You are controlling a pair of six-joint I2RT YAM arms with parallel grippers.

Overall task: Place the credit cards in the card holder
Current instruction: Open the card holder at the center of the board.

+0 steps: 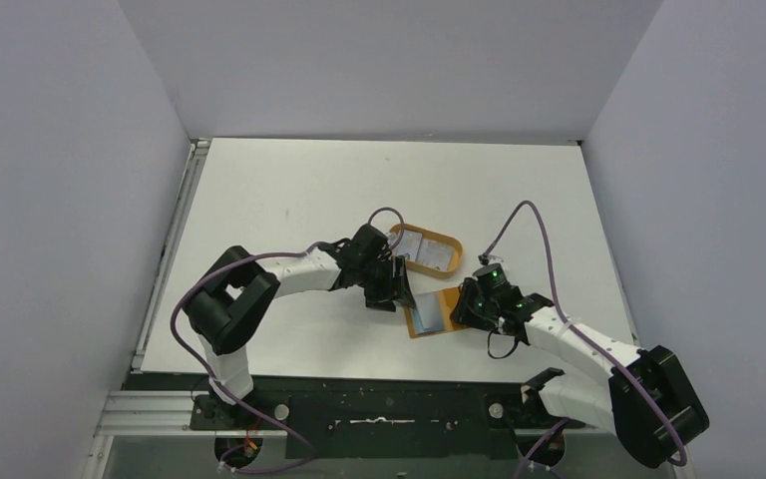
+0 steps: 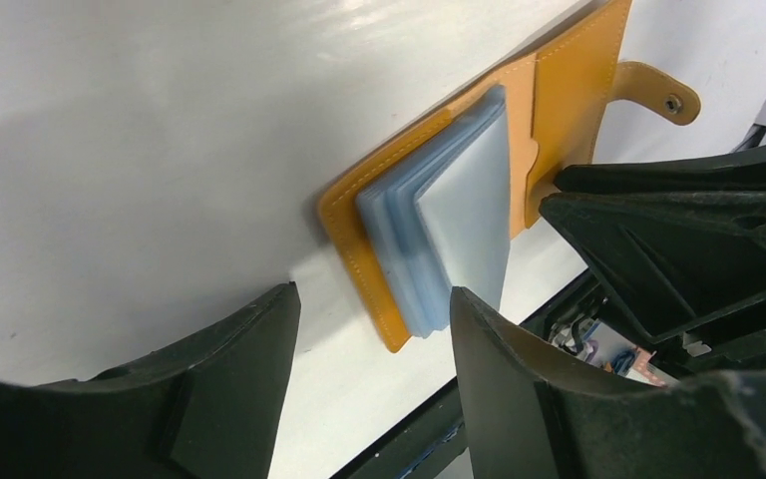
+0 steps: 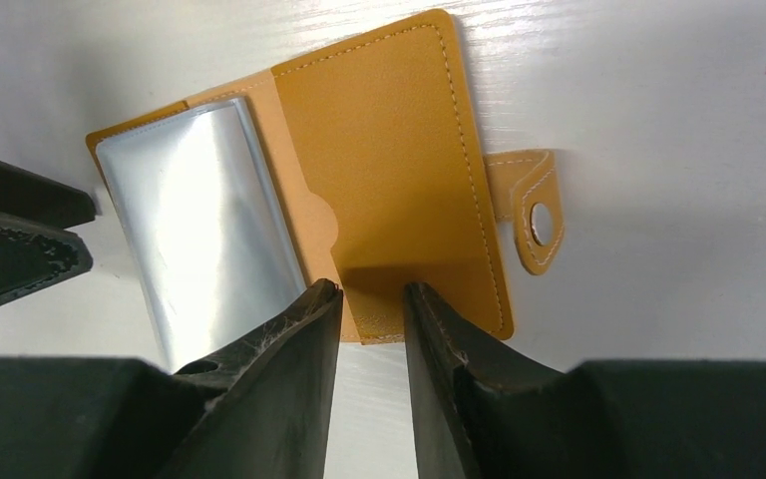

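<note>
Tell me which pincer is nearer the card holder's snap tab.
Right. The right pincer sits at the card holder's near edge, on the snap tab's side; the left pincer is across the holder, by the clear pockets.

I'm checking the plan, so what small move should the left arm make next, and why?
Probably move the left gripper in to the clear pockets and close there, to steady or open them: its jaws are open and empty beside the card holder, which lies open with the right gripper at its flap.
</note>
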